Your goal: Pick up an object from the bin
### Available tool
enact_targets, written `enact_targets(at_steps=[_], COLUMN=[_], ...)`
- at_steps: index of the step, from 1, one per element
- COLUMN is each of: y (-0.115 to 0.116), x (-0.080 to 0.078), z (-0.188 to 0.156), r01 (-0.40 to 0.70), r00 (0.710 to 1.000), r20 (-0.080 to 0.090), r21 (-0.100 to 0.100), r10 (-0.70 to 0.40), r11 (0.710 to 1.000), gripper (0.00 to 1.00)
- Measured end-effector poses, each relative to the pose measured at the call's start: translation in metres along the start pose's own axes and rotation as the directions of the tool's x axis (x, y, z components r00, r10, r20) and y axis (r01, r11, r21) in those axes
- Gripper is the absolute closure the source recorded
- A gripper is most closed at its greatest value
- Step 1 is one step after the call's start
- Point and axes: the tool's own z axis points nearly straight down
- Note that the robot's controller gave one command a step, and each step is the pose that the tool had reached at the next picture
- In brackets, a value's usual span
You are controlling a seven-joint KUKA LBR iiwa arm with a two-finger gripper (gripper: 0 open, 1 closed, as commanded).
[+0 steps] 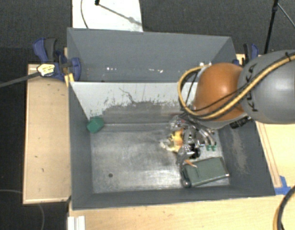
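Note:
My gripper [185,145] hangs low over the right part of the bin floor, below the orange wrist cover. A small yellow and white thing [173,141] lies at its left side, touching or very close to the fingers; I cannot make out whether it is gripped. Just below the gripper a dark grey-green flat rectangular block [206,171] lies on the floor near the front right corner.
A small green block [95,125] sits at the far left corner of the bin floor. The arm and its cables cover the right back part of the bin.

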Motion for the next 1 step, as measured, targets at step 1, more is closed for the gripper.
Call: enact_targets(at_steps=[1], y=[-0.0291], x=[-0.0258], z=[0.0265], r01=[0.257], r00=[0.966], r20=[-0.017], r21=[-0.02], r10=[-0.257], r11=[0.966], gripper=[1.0])
